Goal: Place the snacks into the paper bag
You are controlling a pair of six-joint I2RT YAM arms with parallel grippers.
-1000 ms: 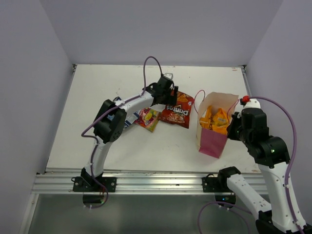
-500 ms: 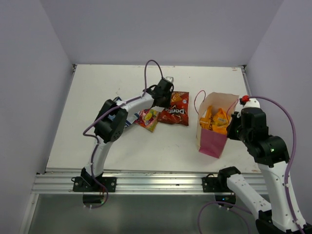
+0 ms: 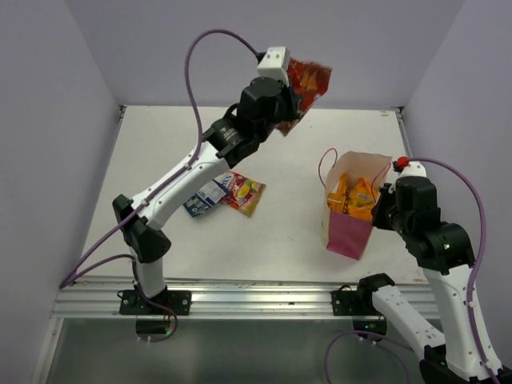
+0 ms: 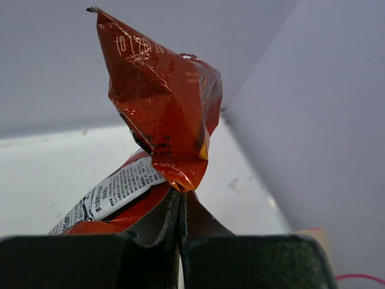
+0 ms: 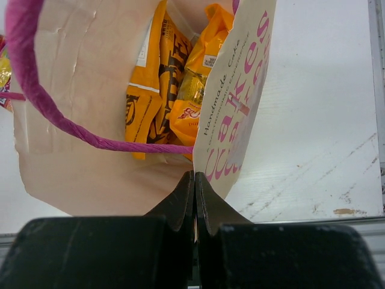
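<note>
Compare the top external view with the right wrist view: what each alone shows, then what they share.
Top external only: the left end effector holding the dark red Doritos aloft, and the blue-white packet on the table. Right wrist only: the right end effector pinching the paper bag wall, and its lettering. Both: the bag holding orange packets.

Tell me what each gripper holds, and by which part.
Left gripper pinches the dark red Doritos packet by a crumpled edge, up in the air. Right gripper pinches the paper bag by its rim.
</note>
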